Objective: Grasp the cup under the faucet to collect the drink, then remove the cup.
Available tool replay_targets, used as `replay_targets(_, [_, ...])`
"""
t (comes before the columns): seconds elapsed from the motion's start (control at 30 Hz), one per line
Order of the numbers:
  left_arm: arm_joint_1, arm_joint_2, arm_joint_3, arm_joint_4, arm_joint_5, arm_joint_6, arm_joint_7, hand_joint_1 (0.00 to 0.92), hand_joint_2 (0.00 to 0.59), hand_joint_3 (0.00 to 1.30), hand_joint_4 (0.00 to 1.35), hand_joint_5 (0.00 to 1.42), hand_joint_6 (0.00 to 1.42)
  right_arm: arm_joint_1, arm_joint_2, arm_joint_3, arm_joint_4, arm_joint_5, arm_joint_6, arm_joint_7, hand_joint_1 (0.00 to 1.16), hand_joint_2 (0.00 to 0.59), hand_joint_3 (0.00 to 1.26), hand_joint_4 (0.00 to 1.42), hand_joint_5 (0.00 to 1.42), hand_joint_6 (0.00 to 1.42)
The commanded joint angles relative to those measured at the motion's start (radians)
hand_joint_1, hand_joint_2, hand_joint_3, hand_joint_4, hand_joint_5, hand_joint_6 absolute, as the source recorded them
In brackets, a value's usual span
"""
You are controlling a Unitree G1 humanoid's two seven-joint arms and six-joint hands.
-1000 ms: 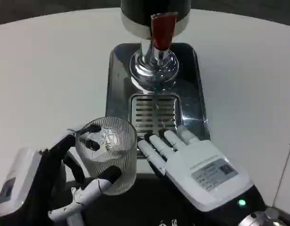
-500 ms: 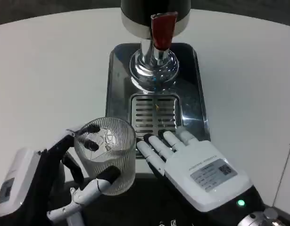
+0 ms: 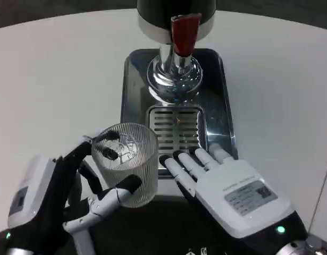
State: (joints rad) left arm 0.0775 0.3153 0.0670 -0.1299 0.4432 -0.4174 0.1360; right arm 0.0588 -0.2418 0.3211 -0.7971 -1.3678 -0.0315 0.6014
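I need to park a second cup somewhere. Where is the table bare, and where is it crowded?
Bare white table lies left of the steel drip tray and right of it. Crowded: the near centre, where the left hand holds the ribbed glass cup beside the right hand.

A grey label with a small square code is being shown on the back of the right hand (image 3: 243, 194); its print is too small to be read.
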Motion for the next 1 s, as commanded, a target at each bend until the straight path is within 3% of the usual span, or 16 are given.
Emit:
replay_targets(0.03, [-0.073, -0.007, -0.012, 0.071, 0.023, -0.027, 0.047, 0.498, 0.267, 0.94, 1.13, 0.93, 1.29, 0.044, 0.007, -0.021, -0.035, -0.004, 0.001, 0.019, 0.64, 0.279, 0.0, 0.0, 0.0, 0.0])
replay_targets(0.47, [-0.381, 0.011, -0.056, 0.418, 0.104, -0.048, 0.202, 0.498, 0.267, 0.94, 1.13, 0.93, 1.29, 0.115, 0.015, -0.074, -0.08, -0.002, -0.009, 0.022, 0.64, 0.279, 0.0, 0.0, 0.0, 0.0])
replay_targets(0.73, [-0.499, 0.008, -0.099, 0.548, 0.12, -0.068, 0.262, 0.498, 0.267, 0.94, 1.13, 0.94, 1.29, 0.171, 0.016, -0.124, -0.123, 0.0, -0.013, 0.021, 0.64, 0.28, 0.0, 0.0, 0.0, 0.0])
replay_targets(1.0, [-0.6, -0.006, -0.153, 0.664, 0.128, -0.075, 0.315, 0.498, 0.267, 0.94, 1.13, 0.94, 1.31, 0.222, 0.034, -0.136, -0.156, -0.002, -0.025, 0.017, 0.64, 0.281, 0.0, 0.0, 0.0, 0.0])
